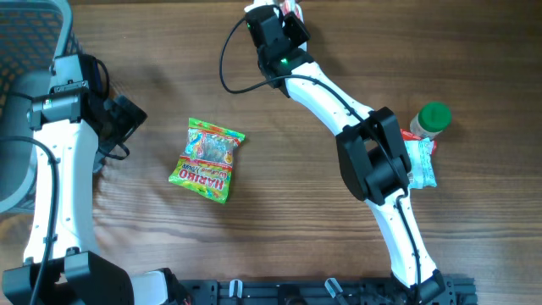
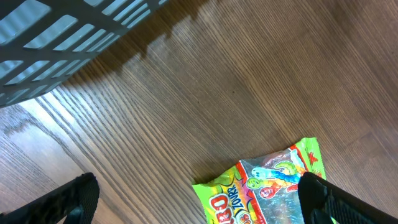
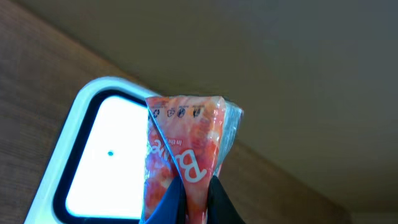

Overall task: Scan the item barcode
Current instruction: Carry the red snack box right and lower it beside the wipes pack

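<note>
A brown wood-grain surface (image 1: 279, 195) fills the overhead view. The right wrist camera shows only a plain beige backdrop (image 3: 280, 56) beyond it, out of focus. A grey mesh basket (image 1: 25, 42) sits at the far left corner, cut off by the picture's edge, so what it holds cannot be made out. A green and yellow Haribo bag (image 1: 207, 161) lies flat left of the surface's middle, and its lower part is cut off in the left wrist view. Near the right edge stands a bottle (image 1: 432, 120) with a green cap. Just beside it lies a blue-and-white packet (image 1: 421, 163), partly hidden under the right arm's elbow. The left fingers (image 2: 71, 199) are spread wide with nothing between them, above bare wood between the basket and the Haribo bag. The right fingers (image 3: 214, 202) are at the far edge, pinched tightly on the bottom of a red snack packet (image 3: 183, 155) held upright. The packet overlaps the right side of a scanner (image 3: 106, 162) with a bright white window in a pale rounded frame. The packet's lettering is only partly readable, and no barcode can be made out on the side shown.
</note>
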Motion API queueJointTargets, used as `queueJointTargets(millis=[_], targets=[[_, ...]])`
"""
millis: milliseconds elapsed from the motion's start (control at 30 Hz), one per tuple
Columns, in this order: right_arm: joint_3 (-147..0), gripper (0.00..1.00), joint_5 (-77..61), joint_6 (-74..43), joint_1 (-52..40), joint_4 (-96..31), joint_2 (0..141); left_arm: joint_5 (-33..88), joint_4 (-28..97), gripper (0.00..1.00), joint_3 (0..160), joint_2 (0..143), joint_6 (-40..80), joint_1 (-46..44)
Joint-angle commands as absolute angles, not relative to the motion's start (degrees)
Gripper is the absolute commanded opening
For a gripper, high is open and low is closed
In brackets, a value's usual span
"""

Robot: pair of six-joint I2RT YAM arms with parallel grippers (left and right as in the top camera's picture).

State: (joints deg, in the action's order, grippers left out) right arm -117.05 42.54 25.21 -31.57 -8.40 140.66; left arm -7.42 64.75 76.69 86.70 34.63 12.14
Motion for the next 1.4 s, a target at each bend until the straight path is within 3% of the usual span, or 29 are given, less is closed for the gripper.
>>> queueJointTargets(millis=[0, 200, 400, 600, 800, 933, 1167, 1200, 1267, 1367], targets=[[-117.7, 0.04, 43.7, 28.3, -31.7, -7.3, 141.3, -7.2, 64.8, 1.00, 76.7, 87.1, 35.3, 12.5], [-117.8, 0.04, 40.4, 18.0, -31.6, -11.1, 137.0, -7.2, 64.8, 1.00, 76.7, 87.1, 35.3, 12.5], [-117.8, 0.04, 31.5, 8.4, -31.4, -25.6, 123.8, -7.2, 64.8, 1.00, 76.7, 87.1, 35.3, 12.5], [-117.8, 0.04, 19.6, -4.3, -29.7, -54.9, 111.6, -7.2, 64.8, 1.00, 76.7, 87.1, 35.3, 12.5], [-113.9, 0.04, 13.6, -15.3, -25.3, -81.5, 110.8, -7.2, 64.8, 1.00, 76.7, 87.1, 35.3, 12.5], [-103.9, 0.04, 13.6, -16.8, -23.0, -81.4, 110.8, -7.2, 64.8, 1.00, 76.7, 87.1, 35.3, 12.5], [-83.1, 0.04, 15.2, -16.5, -18.7, -67.4, 110.8, -7.2, 64.8, 1.00, 76.7, 87.1, 35.3, 12.5], [-81.4, 0.06, 15.2, -16.4, -18.3, -65.6, 110.8, -7.2, 64.8, 1.00, 76.7, 87.1, 35.3, 12.5], [-78.5, 0.21, 15.3, -16.1, -17.6, -62.6, 110.8, -7.2, 64.8, 1.00, 76.7, 87.1, 35.3, 12.5], [-76.3, 0.53, 15.4, -13.2, -16.7, -60.0, 110.8, -7.2, 64.8, 1.00, 76.7, 87.1, 35.3, 12.5]])
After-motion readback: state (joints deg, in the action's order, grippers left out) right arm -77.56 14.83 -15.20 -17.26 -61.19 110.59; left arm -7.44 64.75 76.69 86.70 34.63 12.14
